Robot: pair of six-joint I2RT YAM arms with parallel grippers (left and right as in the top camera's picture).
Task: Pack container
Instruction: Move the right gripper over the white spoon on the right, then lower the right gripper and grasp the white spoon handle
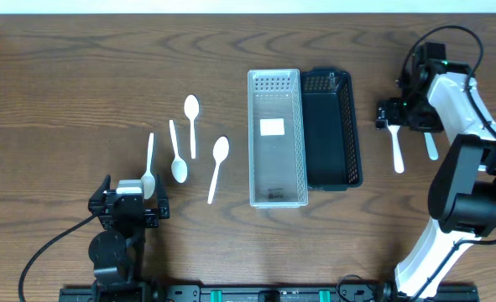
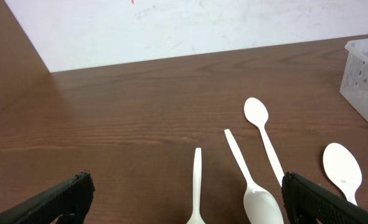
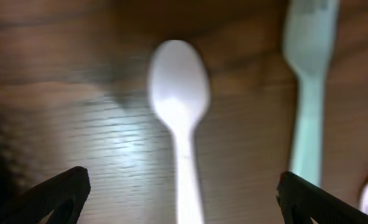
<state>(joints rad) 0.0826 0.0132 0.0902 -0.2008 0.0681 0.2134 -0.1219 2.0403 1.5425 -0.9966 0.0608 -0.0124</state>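
Dark wood-grain table (image 1: pixel 63 75), viewed from overhead. At far left I hold the left claw (image 1: pixel 131 195) well above the table, its fingers spread wide and gripping nothing. The bowl end of the first spoon (image 1: pixel 149 164) lies on the table below them. To its right lie the second spoon (image 1: pixel 177 155), third spoon (image 1: pixel 191 122) and fourth spoon (image 1: pixel 217 166), all white and apart from one another. At centre the clear container (image 1: pixel 252 126) stands lengthwise, with the black container (image 1: pixel 357 138) touching its right side. At far right the right claw (image 3: pixel 184 183) hangs over the right-hand spoon (image 3: pixel 177 93), fingers apart, the handle running between them. I cannot tell whether they touch it. A pale fork (image 3: pixel 308 93) lies just beside that spoon.
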